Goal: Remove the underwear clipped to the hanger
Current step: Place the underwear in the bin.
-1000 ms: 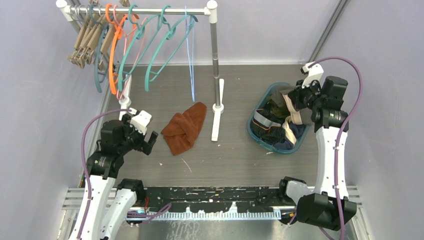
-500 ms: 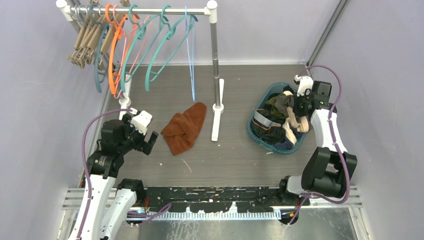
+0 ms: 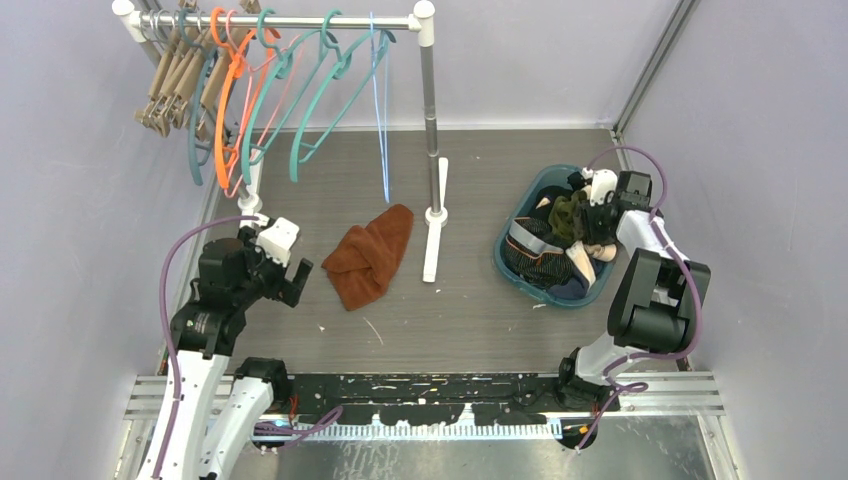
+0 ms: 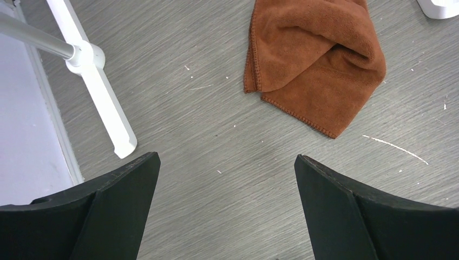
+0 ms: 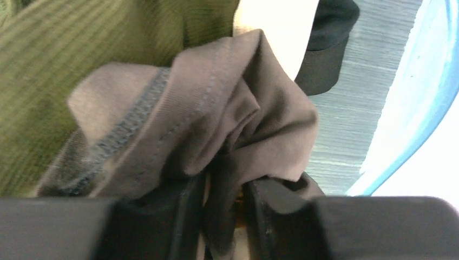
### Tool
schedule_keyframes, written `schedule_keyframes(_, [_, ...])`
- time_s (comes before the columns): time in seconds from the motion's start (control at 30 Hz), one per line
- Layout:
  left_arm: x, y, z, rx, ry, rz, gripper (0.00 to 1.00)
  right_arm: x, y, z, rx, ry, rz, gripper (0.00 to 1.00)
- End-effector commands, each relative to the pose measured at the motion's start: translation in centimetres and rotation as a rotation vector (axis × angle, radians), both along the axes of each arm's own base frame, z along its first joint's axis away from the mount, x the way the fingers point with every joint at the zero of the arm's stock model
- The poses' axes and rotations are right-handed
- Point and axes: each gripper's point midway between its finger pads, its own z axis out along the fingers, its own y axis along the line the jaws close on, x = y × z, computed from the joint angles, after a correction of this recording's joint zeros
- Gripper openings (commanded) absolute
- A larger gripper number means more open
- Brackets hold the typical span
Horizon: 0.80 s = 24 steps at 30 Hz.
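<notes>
Several pieces of underwear (image 3: 545, 245) lie heaped in the teal basket (image 3: 499, 255) at the right. My right gripper (image 3: 590, 222) is down in that heap. In the right wrist view its fingers (image 5: 184, 216) stand slightly apart, with a fold of grey-brown underwear (image 5: 216, 108) hanging loose between them and slim gaps either side. Olive-green underwear (image 5: 81, 43) lies behind it. The teal hangers (image 3: 320, 110) on the rail carry no cloth. My left gripper (image 3: 298, 283) hovers wide open and empty over bare floor (image 4: 227, 173).
A rust-brown cloth (image 3: 370, 258) lies crumpled on the grey floor between the arms, top right in the left wrist view (image 4: 314, 59). The rack's white feet (image 3: 434, 215) (image 4: 103, 92) stand near it. Orange and tan hangers (image 3: 230, 90) crowd the rail's left end. The basket's pale blue wall (image 5: 411, 108) is at right.
My right arm has come down and leftward into the basket with the underwear, and its jaws have parted a little. The left arm has barely moved.
</notes>
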Motion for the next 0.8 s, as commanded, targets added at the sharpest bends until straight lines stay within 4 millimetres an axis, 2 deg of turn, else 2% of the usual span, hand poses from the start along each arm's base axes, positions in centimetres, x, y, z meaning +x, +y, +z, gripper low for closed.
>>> schedule_keyframes(0.0, [0.3,0.5,2.0,-0.001,-0.049,0.038,0.98,-0.2,0.2,1.4,-0.002,-0.006,0.025,0.43])
schedule_keyframes(0.2, [-0.5,0.8,2.3,0.003,-0.037,0.053,0.98,0.2,0.6,6.3,-0.01,-0.099,0.042,0.75])
schedule_keyframes(0.33, [-1.1,0.9,2.6,0.004,-0.035,0.053,0.98,0.1,2.0,8.8,0.04,-0.126,0.069,0.88])
schedule_keyframes(0.43, [-1.4,0.9,2.8,0.002,-0.036,0.049,0.98,0.0,3.3,10.5,0.046,-0.148,0.099,0.92])
schedule_keyframes(0.57, [-1.5,0.7,2.7,-0.003,-0.035,0.04,0.98,0.0,6.0,12.4,-0.002,-0.173,0.157,0.94])
schedule_keyframes(0.77, [-0.6,1.0,2.2,0.003,-0.049,0.064,0.98,-0.1,11.4,15.0,-0.015,-0.209,0.274,0.95])
